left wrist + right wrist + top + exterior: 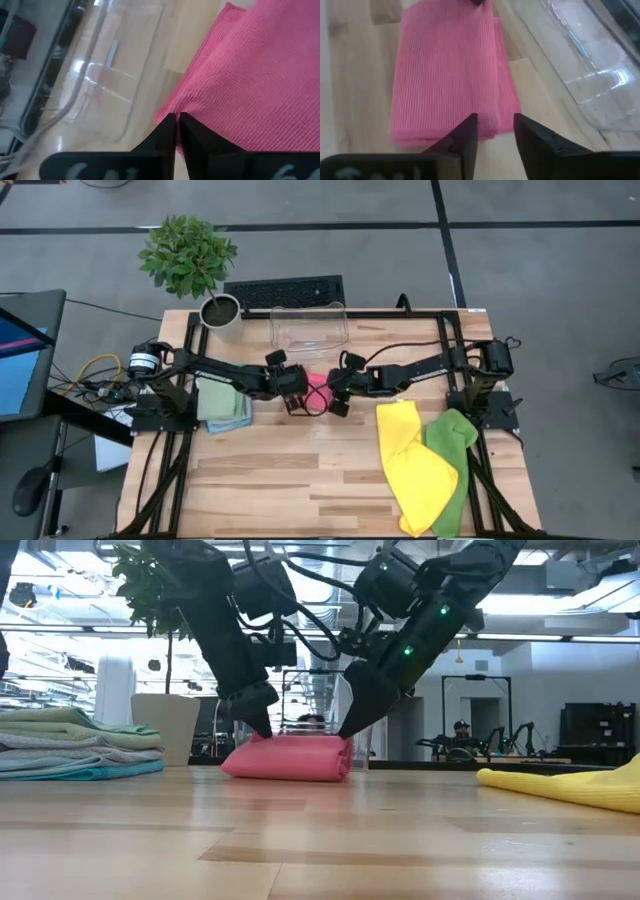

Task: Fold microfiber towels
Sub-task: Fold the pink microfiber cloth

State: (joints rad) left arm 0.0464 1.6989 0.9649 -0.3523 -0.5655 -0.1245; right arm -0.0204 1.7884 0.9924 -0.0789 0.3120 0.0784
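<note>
The folded pink towel lies mid-surface between both arms, its long axis running left to right, the left pincer pressed together at its left end and the right pincer spread at its right end.

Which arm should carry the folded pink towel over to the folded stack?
Probably left. The left pincer is shut on the pink towel, and the folded stack lies on its side of the table. The right pincer is open at the towel's other end.
</note>
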